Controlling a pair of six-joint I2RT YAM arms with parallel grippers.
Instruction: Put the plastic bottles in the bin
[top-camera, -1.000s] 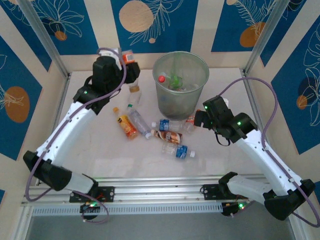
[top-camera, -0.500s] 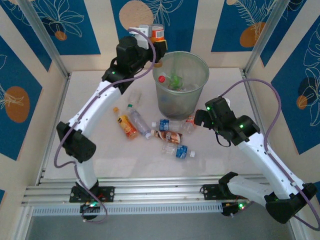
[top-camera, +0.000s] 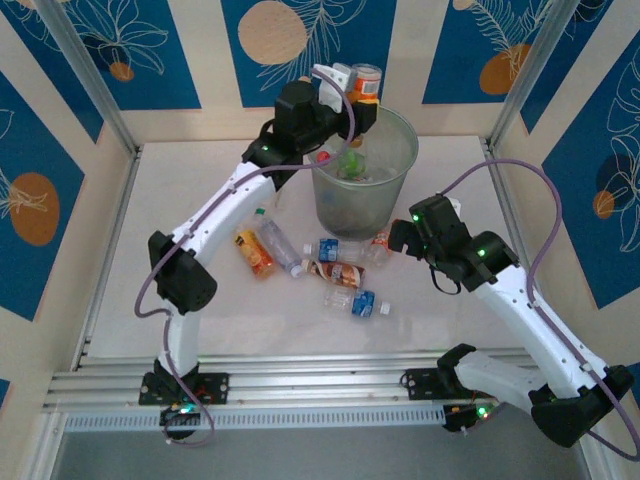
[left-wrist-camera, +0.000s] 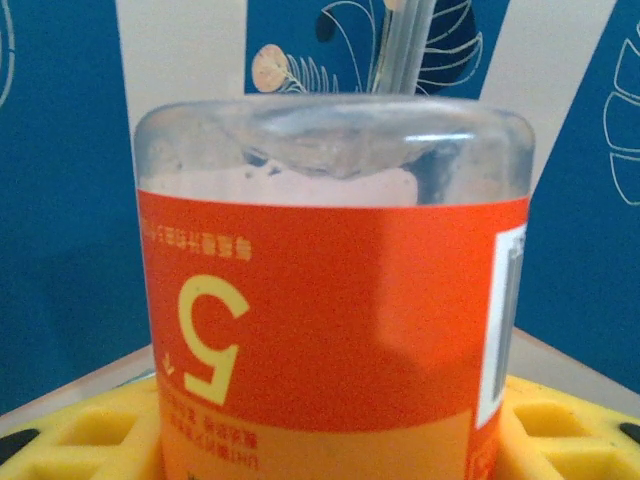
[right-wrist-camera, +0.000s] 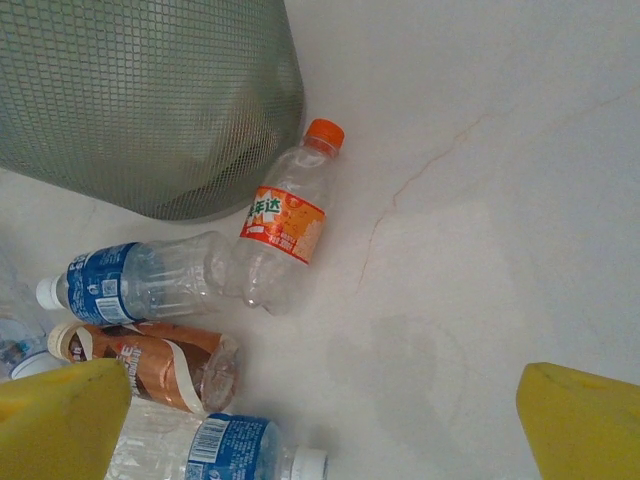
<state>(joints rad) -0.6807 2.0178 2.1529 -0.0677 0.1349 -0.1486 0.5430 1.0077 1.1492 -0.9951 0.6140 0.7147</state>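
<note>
1. The left gripper (top-camera: 352, 92) is clenched on an orange-labelled bottle (top-camera: 367, 80) and hangs high over the far rim of the bin (top-camera: 345, 205). Its arm is stretched across the table (top-camera: 200, 330). The pose looks meant to bring the bottle above the open mouth for a drop.
2. The left wrist view shows the grip itself. Yellow pads (left-wrist-camera: 90, 440) press the bottle's lower sides, its label reads upside down, and its clear base points away from the wrist.
3. The overhead view supplies what lies below. The mesh bin stands at the far middle of the table, with a red-capped bottle (top-camera: 323, 157) and a green-labelled one (top-camera: 352, 162) already inside.
4. The right gripper (top-camera: 398, 238) holds nothing. Its jaws are spread wide, well above the table and just right of the bin's base, apparently waiting its turn.
5. In the right wrist view its yellow fingertips (right-wrist-camera: 60, 420) sit well apart with a blue-labelled bottle and bare table between them.
6. Ahead of them an orange-capped bottle (right-wrist-camera: 285, 220) lies just beside the bin's mesh wall. A blue-labelled bottle (right-wrist-camera: 140, 280), a crushed brown-labelled bottle (right-wrist-camera: 150, 360) and a second blue-labelled bottle (right-wrist-camera: 240, 450) lie nearer.
7. From above, two more show to the left: an orange drink bottle (top-camera: 252, 250) and a clear bottle (top-camera: 278, 245).
8. With so many bottles on the table, the job looks well short of finished.
</note>
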